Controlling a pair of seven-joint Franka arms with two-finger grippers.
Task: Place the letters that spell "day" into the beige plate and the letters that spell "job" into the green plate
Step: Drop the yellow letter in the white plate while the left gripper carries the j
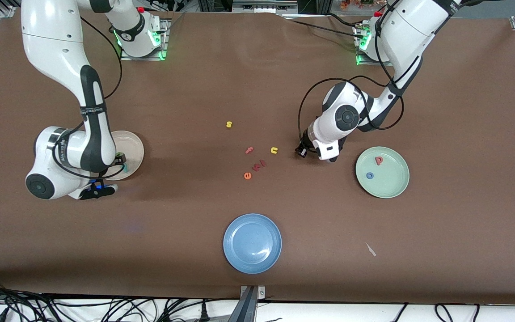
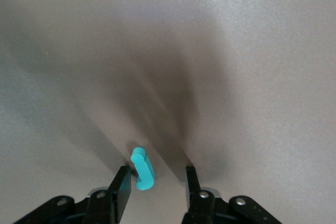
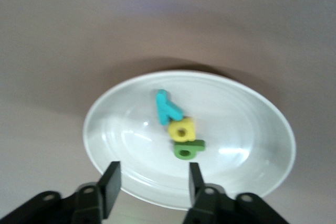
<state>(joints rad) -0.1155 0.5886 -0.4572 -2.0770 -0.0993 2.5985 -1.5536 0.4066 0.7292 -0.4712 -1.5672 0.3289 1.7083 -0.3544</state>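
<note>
The teal hook-shaped j (image 2: 143, 169) lies on the brown table between the fingers of my left gripper (image 2: 156, 179). It rests against one finger (image 2: 122, 184), with a clear gap to the other, so the gripper is open. In the front view the left gripper (image 1: 330, 157) is low beside the green plate (image 1: 391, 188), which holds the pinkish-red p shape (image 1: 378, 159) and the blue o (image 1: 369, 175). My right gripper (image 3: 152, 179) is open and empty over the rim of the beige plate (image 3: 247, 129). The cyan y (image 3: 168, 107), yellow a (image 3: 182, 129) and green letter (image 3: 187, 149) lie in it.
A blue plate (image 1: 252, 243) sits near the front camera. Loose letters lie mid-table: yellow s (image 1: 229, 124), pink f (image 1: 249, 150), yellow n/u (image 1: 274, 150), orange e (image 1: 247, 175) and small reddish pieces (image 1: 259, 165). A pale scrap (image 1: 370, 249) lies toward the left arm's end.
</note>
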